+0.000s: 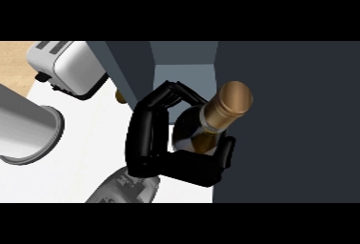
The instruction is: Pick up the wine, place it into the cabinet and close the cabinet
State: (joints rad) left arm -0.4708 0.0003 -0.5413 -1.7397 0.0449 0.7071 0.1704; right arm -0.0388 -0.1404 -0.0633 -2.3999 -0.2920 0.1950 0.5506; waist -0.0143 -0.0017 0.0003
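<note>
The wine bottle [226, 106] has a dark body, a pale label band and a gold foil neck that points up toward me. My left hand [158, 143] is shut on it: the fingers arch over from the left and the thumb presses the bottle's lower right side. Hand and bottle sit in front of the cabinet's opening [184, 71], whose grey-blue inside shows just above them. A dark cabinet panel [288, 124] fills the right side of the view, right beside the bottle. The bottle's base is hidden by my hand. My right hand does not show.
A silver toaster [67, 66] stands at the upper left on the white counter [77, 157]. A large steel pot [25, 126] sits at the left edge. Another dark cabinet panel [130, 66] stands left of the opening.
</note>
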